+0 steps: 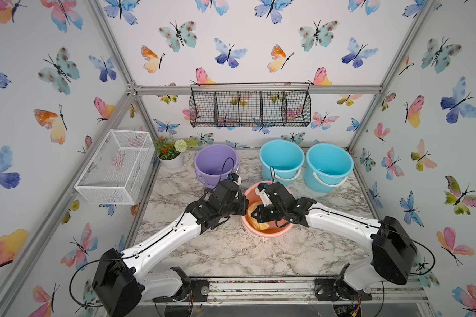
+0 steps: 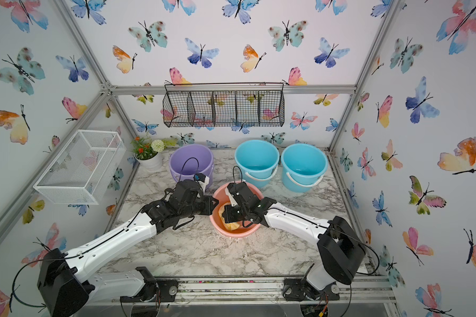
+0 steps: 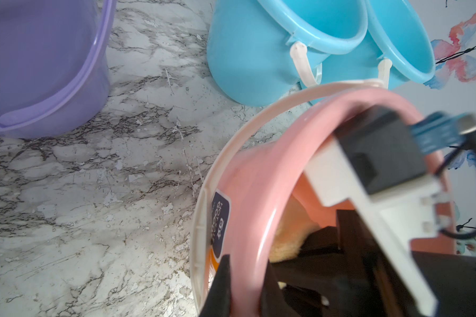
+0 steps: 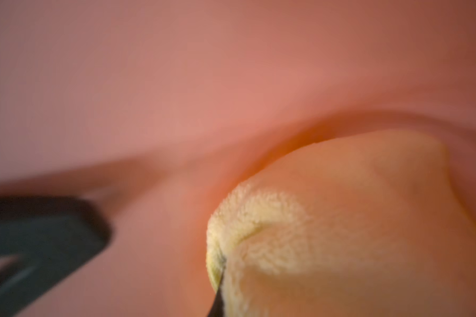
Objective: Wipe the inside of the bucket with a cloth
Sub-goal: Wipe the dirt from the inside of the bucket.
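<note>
Top views first. Your pink bucket [image 1: 272, 232] sits mid-way on the marble table [image 1: 231, 255], closer to the arm bases than the purple bucket [image 1: 213, 160] and the two blue buckets [image 1: 282, 157] [image 1: 329, 163] along the back. The cloth [image 1: 261, 225] is down inside the pink bucket, a pale yellow bunch against the near-left wall. Your left gripper [image 1: 244, 207] is at the bucket's left rim. Your right gripper [image 1: 254, 216] reaches over the rim and down onto the cloth. Both top views agree: cloth [image 2: 231, 226] in the pink bucket [image 2: 245, 232], left gripper [image 2: 214, 204] at the rim, right gripper [image 2: 225, 215] inside.

In the left wrist view, the pink bucket [image 3: 245, 214] has its rim running right through your left gripper [image 3: 246, 274]. One black finger [image 3: 223, 285] is outside by the label and the other is inside, pinched together on the rim. A bit of cloth [image 3: 289, 233] peeks out inside.

The right wrist view is a blurry close-up. The fuzzy cloth [image 4: 313, 233] lies against the pink bucket [image 4: 176, 82] inner wall. Your right gripper [image 4: 217, 299] is closed tight on a fold of it, with only a dark tip showing.
</note>
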You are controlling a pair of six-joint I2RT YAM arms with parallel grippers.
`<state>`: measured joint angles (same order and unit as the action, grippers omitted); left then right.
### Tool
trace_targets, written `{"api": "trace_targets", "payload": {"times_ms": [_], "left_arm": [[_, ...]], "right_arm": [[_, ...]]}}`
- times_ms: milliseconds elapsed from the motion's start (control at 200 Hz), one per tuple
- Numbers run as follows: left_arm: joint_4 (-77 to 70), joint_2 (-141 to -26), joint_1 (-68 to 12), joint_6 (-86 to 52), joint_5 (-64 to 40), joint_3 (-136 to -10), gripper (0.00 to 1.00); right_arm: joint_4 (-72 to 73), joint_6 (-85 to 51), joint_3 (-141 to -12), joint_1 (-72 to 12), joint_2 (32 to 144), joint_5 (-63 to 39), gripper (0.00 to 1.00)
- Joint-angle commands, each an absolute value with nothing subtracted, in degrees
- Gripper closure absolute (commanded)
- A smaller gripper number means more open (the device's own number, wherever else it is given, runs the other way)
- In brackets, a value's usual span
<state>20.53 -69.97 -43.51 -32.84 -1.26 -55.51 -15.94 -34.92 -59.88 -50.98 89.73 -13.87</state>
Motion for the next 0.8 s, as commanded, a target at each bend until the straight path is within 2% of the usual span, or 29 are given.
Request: {"api": "trace_targets", "payload": {"times_ms": [0, 410, 616, 791], "left_arm": [[19.33, -70.11, -43.59, -32.48, -2.81, -58.36, 1.0], [18.49, -68.17, -44.47, -29.54, -3.03, -58.78, 1.0], [17.93, -67.57, -47.96, -24.35, 4.1, -59.15, 1.0], [18.04, -67.5, -50.57, -20.71, 12.72, -59.24, 1.0]], "right_arm": [[-24.07, -30.23, -63.42, -50.98, 94.73, -15.01, 0.98], [-34.99, -23.91, -74.51, -50.98, 110.13, -17.78, 0.98], [-36.61, -23.77, -79.45, -50.98, 112.93, -17.57, 0.98], [-37.59, -24.06, -80.6, -50.98, 110.12, -20.99, 0.98]]}}
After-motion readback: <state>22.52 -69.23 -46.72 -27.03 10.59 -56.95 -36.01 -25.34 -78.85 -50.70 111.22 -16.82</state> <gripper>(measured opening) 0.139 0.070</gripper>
